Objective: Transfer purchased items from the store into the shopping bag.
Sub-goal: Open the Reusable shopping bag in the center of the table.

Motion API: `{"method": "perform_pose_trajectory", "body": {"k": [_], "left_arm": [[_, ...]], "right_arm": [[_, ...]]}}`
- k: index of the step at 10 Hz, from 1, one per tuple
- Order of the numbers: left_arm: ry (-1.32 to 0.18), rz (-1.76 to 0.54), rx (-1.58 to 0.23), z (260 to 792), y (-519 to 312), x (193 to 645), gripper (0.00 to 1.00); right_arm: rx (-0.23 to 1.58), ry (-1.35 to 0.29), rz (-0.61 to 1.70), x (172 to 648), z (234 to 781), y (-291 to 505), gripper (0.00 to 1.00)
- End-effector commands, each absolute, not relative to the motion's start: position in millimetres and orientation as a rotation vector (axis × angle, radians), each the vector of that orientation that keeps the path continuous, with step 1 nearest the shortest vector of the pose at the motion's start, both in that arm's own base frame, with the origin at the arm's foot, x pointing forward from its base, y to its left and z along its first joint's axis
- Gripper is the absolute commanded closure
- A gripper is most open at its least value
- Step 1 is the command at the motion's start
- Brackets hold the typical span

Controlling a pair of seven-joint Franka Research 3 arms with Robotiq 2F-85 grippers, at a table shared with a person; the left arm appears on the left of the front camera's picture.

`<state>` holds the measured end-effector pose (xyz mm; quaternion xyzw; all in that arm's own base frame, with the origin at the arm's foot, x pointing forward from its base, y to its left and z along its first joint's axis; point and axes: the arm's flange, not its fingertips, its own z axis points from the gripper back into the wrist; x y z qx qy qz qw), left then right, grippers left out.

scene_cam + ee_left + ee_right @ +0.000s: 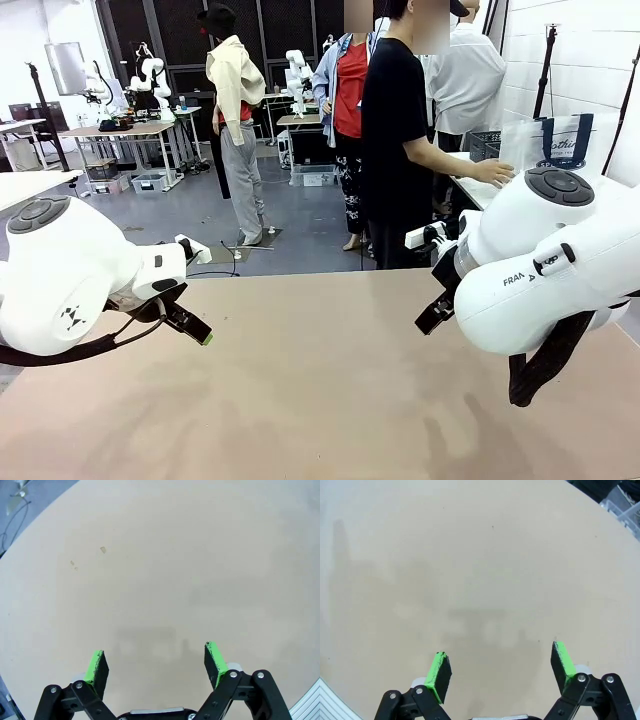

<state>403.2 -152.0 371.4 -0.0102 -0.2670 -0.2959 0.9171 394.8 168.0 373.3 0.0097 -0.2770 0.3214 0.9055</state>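
Shopping bag (560,140) beside person's hand (495,173)

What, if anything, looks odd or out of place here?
Nothing is spilled, askew or damaged. The one blemish is a few small pale flecks on the tan table, in the left wrist view.

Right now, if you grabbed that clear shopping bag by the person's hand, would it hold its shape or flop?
Probably floppy: the shopping bag looks like thin translucent plastic, though it stands upright. Likely light for its size, given thin walls. A push might tip or slide it, so its navy strap handles seem the safer grab.
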Motion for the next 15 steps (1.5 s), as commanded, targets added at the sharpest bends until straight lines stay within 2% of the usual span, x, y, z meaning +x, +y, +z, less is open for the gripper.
{"method": "perform_pose_trajectory", "body": {"k": [1, 15], "left_arm": [[-0.549, -0.607, -0.021, 371.4, -151.1, 403.5, 0.00], [-0.549, -0.607, -0.021, 371.4, -151.1, 403.5, 0.00]], "right_arm": [[0.021, -0.572, 0.663, 394.9, 373.3, 167.9, 0.00], [0.021, -0.572, 0.663, 394.9, 373.3, 167.9, 0.00]]}}
